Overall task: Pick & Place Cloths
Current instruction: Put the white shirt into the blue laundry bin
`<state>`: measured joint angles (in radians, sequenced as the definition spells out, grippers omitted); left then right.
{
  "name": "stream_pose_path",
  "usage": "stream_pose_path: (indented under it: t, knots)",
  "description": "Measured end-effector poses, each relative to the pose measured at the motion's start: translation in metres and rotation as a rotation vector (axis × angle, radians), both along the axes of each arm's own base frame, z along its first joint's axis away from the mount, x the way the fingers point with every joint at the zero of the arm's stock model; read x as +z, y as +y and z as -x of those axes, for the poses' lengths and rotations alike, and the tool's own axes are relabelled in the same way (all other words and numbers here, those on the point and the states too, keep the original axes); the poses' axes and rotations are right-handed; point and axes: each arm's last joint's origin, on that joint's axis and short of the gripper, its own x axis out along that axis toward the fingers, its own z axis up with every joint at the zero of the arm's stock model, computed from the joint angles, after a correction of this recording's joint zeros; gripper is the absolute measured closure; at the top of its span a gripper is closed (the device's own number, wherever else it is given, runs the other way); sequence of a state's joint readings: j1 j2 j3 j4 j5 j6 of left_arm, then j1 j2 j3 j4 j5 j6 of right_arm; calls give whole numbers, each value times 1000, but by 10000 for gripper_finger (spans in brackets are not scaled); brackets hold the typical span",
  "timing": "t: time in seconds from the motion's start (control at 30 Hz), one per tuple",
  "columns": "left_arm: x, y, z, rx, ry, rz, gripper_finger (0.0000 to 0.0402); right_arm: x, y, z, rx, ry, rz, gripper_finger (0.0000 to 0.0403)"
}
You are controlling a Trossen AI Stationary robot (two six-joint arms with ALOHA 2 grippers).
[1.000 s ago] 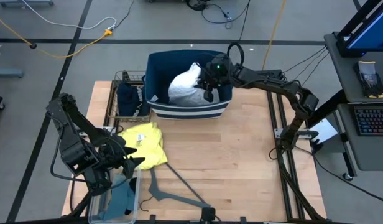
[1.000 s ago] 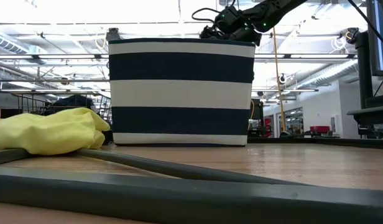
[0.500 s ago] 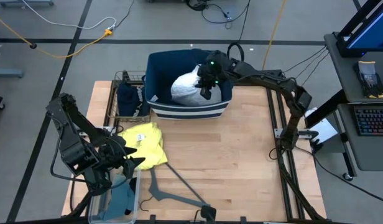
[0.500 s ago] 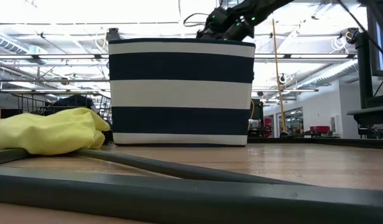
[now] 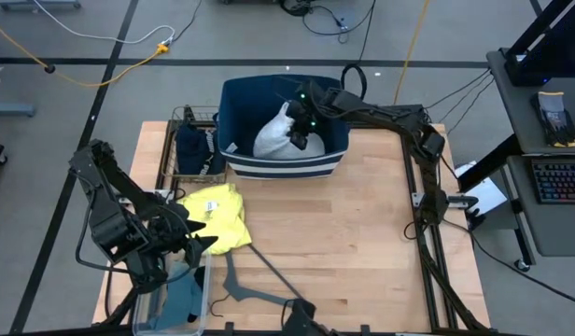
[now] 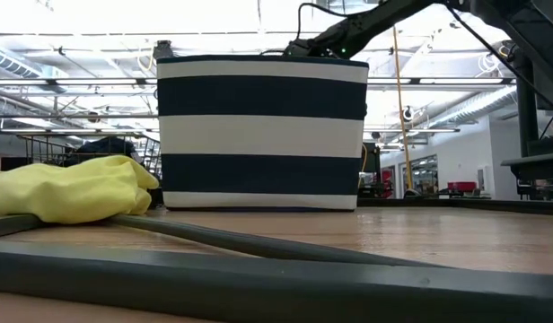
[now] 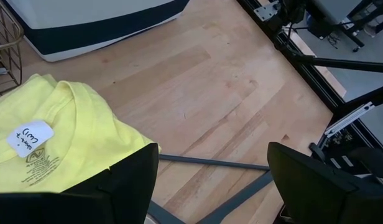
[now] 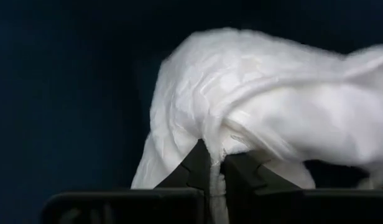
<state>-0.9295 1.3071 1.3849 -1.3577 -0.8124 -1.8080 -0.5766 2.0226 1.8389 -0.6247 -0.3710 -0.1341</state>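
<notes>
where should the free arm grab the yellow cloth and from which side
Take the yellow cloth at its collar, by the white neck tag, coming straight down from above. It lies loosely bunched on the table, so a raised fold gives purchase. The left end effector, open, hovers well above its near edge.
</notes>
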Motion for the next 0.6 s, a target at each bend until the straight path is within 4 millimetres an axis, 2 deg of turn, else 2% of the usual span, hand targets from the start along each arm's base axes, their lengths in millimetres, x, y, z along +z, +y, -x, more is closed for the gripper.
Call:
stream_pose_path:
  t: [0.23,0.6]
  knots:
    - [0,0,0,-2,1,-2,96,0,0,0,-16,1,-10,366]
    - [0,0,0,-3,1,-2,96,4,4,-8,2,-48,24,258]
